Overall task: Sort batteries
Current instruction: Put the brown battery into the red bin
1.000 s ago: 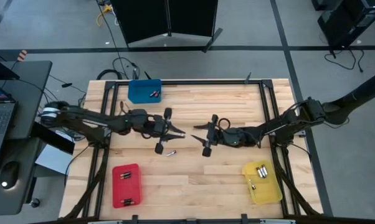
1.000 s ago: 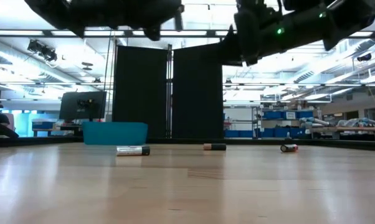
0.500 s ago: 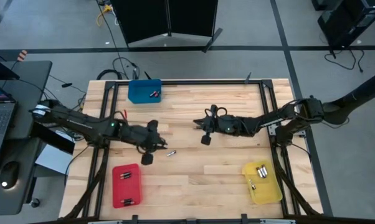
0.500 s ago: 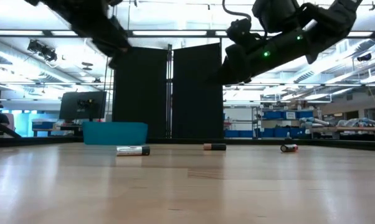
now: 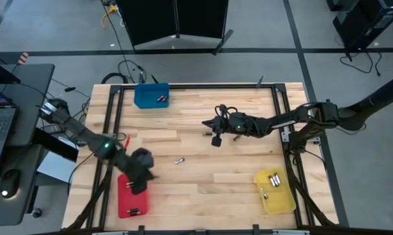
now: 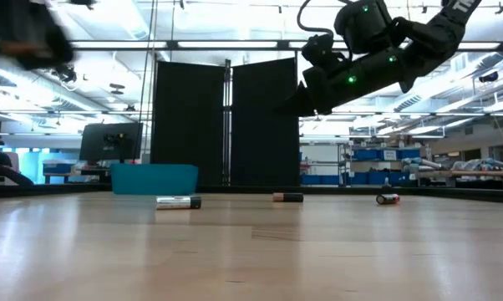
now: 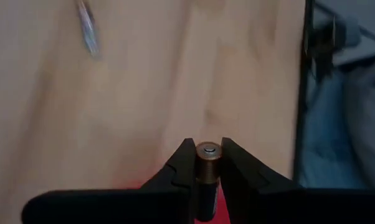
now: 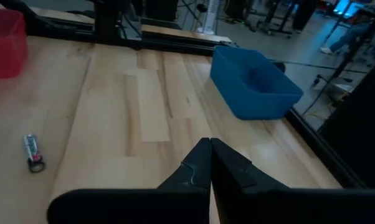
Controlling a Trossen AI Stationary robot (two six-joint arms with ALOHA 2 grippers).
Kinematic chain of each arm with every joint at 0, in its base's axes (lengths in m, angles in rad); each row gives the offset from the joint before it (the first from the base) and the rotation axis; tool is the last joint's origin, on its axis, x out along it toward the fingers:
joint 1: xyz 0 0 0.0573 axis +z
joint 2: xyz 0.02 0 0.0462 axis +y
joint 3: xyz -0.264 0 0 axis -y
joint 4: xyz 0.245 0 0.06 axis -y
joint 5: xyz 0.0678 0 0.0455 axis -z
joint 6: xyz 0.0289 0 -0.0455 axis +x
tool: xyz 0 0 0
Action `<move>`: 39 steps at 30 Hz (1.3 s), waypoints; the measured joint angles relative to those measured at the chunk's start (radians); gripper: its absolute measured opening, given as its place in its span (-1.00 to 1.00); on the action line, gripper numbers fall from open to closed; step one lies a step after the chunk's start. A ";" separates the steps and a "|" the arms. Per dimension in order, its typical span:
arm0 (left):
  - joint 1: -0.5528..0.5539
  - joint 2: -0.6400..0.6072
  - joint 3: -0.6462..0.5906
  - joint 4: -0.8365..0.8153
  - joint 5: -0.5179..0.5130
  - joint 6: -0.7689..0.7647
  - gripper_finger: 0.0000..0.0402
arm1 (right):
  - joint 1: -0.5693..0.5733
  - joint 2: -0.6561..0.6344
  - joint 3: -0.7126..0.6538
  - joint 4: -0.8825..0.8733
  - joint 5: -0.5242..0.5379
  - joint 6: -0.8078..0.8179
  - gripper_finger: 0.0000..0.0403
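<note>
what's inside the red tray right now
The high view shows small batteries lying near the close end of the red tray. The left gripper, shut on a battery, hangs over the tray's far end and covers whatever lies beneath it.

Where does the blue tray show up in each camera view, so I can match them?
High view: the blue tray sits at the table's far edge, left of centre.
Low view: left of centre, at the table's far end.
Left wrist view: not in it.
Right wrist view: beyond the right gripper, by the table's edge.
Shared landmark: the black screen beyond the table, which stands behind the tray in the low view.
</note>
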 joint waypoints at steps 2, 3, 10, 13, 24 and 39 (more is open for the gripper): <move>-0.066 0.001 0.000 -0.036 0.007 -0.106 -0.74 | -0.007 0.000 0.000 0.001 -0.023 0.000 -0.93; -0.096 0.006 0.000 -0.052 0.010 -0.153 -0.74 | -0.008 0.000 0.000 0.001 -0.025 0.000 -0.94; -0.238 0.115 -0.012 -0.187 0.020 -0.331 -0.74 | -0.009 0.000 0.000 0.007 -0.026 0.000 -0.94; -0.255 0.181 -0.022 -0.152 0.039 -0.343 -0.74 | -0.009 0.000 0.000 0.008 -0.026 0.011 -0.94; -0.264 0.352 -0.023 -0.119 0.063 -0.327 -0.74 | 0.016 0.000 0.000 0.007 -0.027 0.045 -0.95; -0.262 0.419 -0.023 -0.099 0.061 -0.320 -0.74 | 0.020 0.001 0.000 0.006 -0.026 0.044 -0.94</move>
